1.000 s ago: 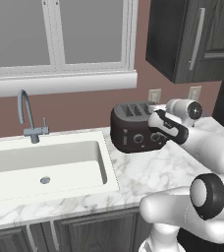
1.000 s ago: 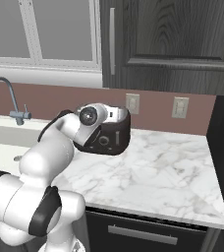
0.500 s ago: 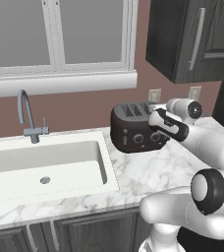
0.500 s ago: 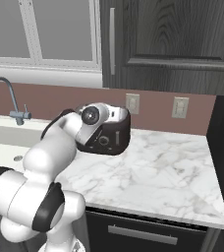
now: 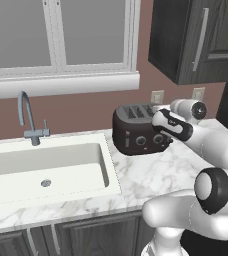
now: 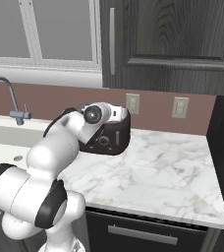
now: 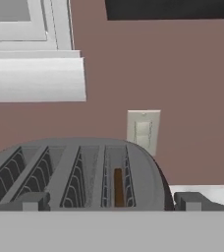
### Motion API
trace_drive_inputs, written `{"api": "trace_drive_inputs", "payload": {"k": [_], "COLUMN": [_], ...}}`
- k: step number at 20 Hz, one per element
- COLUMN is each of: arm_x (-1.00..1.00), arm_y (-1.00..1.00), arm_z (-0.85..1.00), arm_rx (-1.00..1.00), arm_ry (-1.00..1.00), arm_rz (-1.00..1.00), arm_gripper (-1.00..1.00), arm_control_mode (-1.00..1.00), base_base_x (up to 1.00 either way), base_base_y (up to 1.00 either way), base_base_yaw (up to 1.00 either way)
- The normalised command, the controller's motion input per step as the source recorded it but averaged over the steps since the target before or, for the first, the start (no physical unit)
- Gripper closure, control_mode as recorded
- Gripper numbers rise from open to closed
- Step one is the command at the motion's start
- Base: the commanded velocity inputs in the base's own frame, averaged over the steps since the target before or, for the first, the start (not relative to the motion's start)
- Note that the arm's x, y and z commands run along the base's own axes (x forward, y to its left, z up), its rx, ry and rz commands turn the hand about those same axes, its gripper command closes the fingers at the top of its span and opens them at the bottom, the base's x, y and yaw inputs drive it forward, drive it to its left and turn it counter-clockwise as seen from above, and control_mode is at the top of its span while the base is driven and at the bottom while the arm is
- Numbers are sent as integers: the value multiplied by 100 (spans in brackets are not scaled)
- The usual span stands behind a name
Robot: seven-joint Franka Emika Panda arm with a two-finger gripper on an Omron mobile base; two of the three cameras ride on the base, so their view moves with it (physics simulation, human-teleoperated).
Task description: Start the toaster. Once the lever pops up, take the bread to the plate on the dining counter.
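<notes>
The dark glossy rounded toaster (image 5: 138, 132) stands on the white grey-veined marble worktop (image 6: 153, 172), its long axis running along the reddish-brown back wall and its front with two round silver-rimmed knobs facing out toward the robot. Its four slots run front to back, across that long axis. The hand view looks down into them and shows a thin dark-brown slice of bread (image 7: 118, 187) standing on edge in the slot nearest the gripper's right fingertip; neither base view reveals the bread. The two-finger gripper (image 7: 109, 201) hangs just in front of and slightly above the toaster's front edge, its dark tips spread wide with nothing between them, the right one just past the toaster's right end, the left one in front of its left-hand slots. In the left base view the hand (image 5: 172, 125) overlaps the toaster's right end, and the knobs show beside it; in the right base view the arm hides most of the toaster. Beyond the gripper a cream wall outlet (image 7: 143, 130) sits on the wall. To the gripper's left lie the white sink basin (image 5: 46, 167) and grey curved faucet (image 5: 28, 117).
</notes>
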Motion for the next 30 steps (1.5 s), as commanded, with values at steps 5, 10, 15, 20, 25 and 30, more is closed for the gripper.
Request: {"api": "trace_drive_inputs", "payload": {"k": [5, 10, 15, 20, 25, 30], "arm_x": [0, 0, 0, 0, 3, 5], "arm_y": [-12, -3, 0, 0, 0, 0], "arm_z": [0, 0, -2, -3, -5, -4], "arm_rx": [0, 0, 0, 0, 0, 0], "arm_ry": [0, 0, 0, 0, 0, 0], "arm_rz": [0, 0, 0, 0, 0, 0], "arm_gripper": [-100, -100, -100, -100, -100, -100], "arm_control_mode": [-100, -100, -100, -100, -100, -100], "base_base_x": [0, 0, 0, 0, 0, 0], "base_base_y": [0, 0, 0, 0, 0, 0], "base_base_yaw": [0, 0, 0, 0, 0, 0]}}
